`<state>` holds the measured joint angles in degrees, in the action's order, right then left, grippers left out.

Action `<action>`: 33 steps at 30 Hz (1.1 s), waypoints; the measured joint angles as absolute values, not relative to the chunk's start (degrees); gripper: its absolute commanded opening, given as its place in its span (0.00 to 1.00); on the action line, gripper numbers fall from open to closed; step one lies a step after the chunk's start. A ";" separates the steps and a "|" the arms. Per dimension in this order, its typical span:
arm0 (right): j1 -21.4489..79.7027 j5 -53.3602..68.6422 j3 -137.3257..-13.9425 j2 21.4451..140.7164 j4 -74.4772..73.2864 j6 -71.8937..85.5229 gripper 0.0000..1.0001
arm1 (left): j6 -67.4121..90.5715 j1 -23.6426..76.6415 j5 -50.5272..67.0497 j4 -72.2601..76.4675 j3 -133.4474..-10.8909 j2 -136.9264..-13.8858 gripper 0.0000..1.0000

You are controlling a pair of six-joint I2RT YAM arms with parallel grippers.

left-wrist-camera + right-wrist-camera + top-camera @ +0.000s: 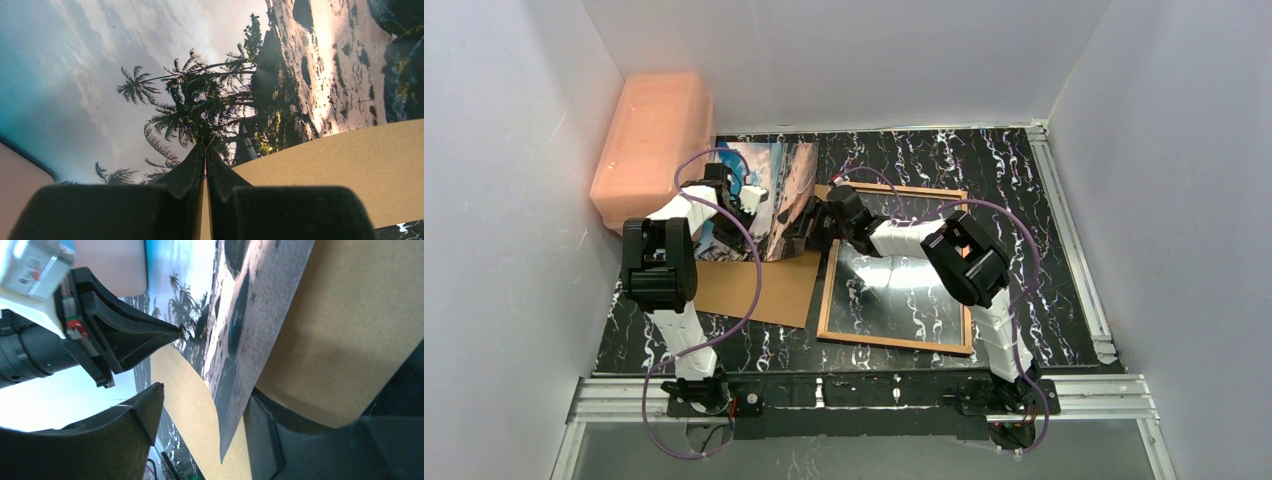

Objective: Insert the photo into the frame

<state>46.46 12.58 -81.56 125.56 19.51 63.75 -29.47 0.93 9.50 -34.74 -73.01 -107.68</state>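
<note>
The photo, a glossy beach print with palms, is held up off the table and bowed. My left gripper is shut on its front edge; in the left wrist view the fingertips pinch the photo. My right gripper is at the print's right side, open. In the right wrist view the photo's lower corner hangs between the two spread fingers of the right gripper, close to the right-hand finger. The frame lies flat to the right, wood edges up, with its pane reflecting.
A plain brown backing board lies on the black marbled table under and in front of the photo. A pink plastic bin stands at the back left against the wall. White walls close in on three sides.
</note>
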 measured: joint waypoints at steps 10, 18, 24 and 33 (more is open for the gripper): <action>46.61 12.58 -81.03 125.56 18.33 63.61 0.12 | -29.32 0.93 10.61 -37.52 -73.43 -106.34 0.17; 46.61 9.50 -87.42 125.34 8.34 57.49 0.01 | -26.96 0.93 14.76 -45.06 -83.88 -100.12 0.39; 46.26 6.63 -88.62 120.49 1.52 53.60 0.01 | -26.48 1.13 21.30 -49.28 -89.06 -91.70 0.57; 44.73 4.34 -87.83 107.11 -2.57 56.27 0.01 | -34.61 12.08 22.22 -54.06 -80.03 -74.46 0.65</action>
